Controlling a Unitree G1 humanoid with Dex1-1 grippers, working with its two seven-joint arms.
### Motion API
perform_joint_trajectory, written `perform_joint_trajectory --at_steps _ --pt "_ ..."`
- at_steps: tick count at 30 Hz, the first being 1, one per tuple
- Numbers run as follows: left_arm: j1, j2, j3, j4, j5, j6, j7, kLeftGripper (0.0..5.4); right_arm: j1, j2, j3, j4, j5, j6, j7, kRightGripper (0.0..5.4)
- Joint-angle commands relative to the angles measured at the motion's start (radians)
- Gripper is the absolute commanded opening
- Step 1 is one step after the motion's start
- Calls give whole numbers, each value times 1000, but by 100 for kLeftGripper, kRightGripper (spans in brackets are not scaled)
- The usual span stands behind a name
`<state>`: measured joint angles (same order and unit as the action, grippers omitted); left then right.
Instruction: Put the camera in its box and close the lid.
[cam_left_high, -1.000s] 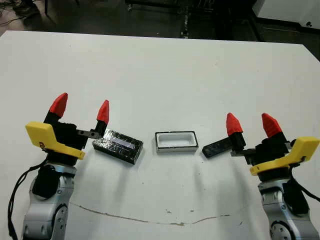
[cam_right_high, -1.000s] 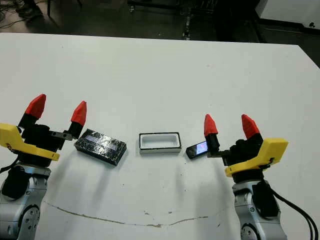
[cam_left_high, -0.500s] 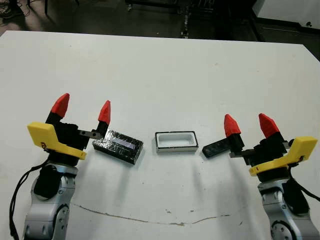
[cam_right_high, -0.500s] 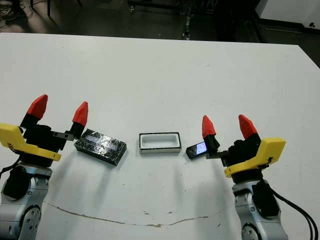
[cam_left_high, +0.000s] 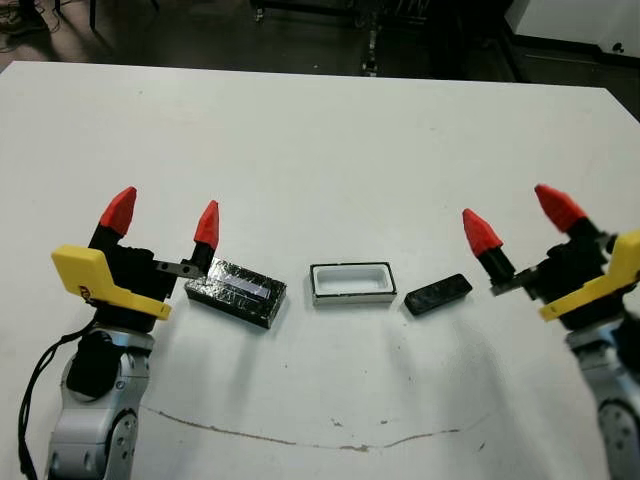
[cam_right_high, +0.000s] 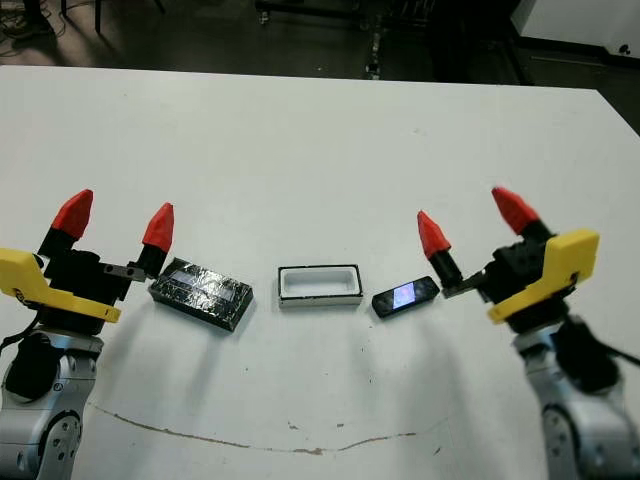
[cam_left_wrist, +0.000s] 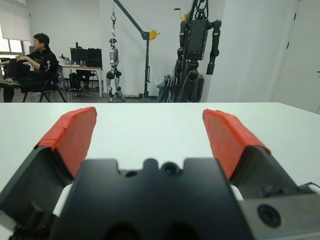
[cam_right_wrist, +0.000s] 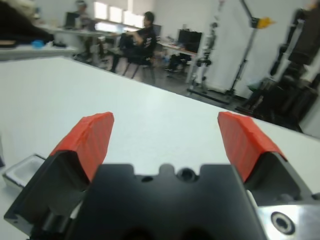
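Head views show a white table (cam_left_high: 320, 130) with three small things in a row near the robot: the lid (cam_left_high: 236, 292) on the left, the box (cam_left_high: 351, 283) in the middle with its white inside facing up and nothing in it, and the camera (cam_left_high: 438, 294) just beside the box on the right, lying flat at a slant and apart from it. The left gripper (cam_left_high: 161, 215) hangs with its fingers spread, one red tip just behind the lid's near end, holding nothing. The right gripper (cam_left_high: 521, 217) is likewise spread wide and empty, raised and off to the right of the camera, not touching it. Left wrist view shows only that gripper's two red fingers (cam_left_wrist: 72, 132) parted over bare table, with a seated person (cam_left_wrist: 30, 57) and lab stands far beyond. Right wrist view shows its own fingers (cam_right_wrist: 90, 137) parted too, with a corner of the box (cam_right_wrist: 20, 172) at the edge and the camera not visible. My guess at the risks: the camera is slim and low, so a pinch could slip or push it against the box and shift the box; its slant also means it must be turned to match the box, or it may catch on the rim.
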<state>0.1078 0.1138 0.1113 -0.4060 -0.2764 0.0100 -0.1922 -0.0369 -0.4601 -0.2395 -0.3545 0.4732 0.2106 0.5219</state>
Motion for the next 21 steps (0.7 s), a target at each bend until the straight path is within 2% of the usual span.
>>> perform_joint_trajectory --at_steps 1,5,9,11,14,18,21 --pt "5 0 -1 13 11 -5 3 540 -91 -101 -18 88 25 40 102 539" --pt "4 -5 -2 15 4 -5 1 540 -204 -193 14 206 -16 5 226 539" --pt "9 -5 -5 9 13 -3 8 540 -341 -278 87 336 -82 -38 379 539" --pt "10 -6 -5 9 11 -5 8 540 -399 -304 127 388 -125 -70 438 539" --pt "9 -5 -3 11 0 -3 3 540 -504 -344 203 466 -169 -53 552 539" --pt "10 -6 -2 12 -4 0 6 540 -625 -378 314 532 -270 -100 677 539" --pt "9 -4 -2 15 -2 -4 6 540 -691 -384 378 561 -310 -92 768 539"
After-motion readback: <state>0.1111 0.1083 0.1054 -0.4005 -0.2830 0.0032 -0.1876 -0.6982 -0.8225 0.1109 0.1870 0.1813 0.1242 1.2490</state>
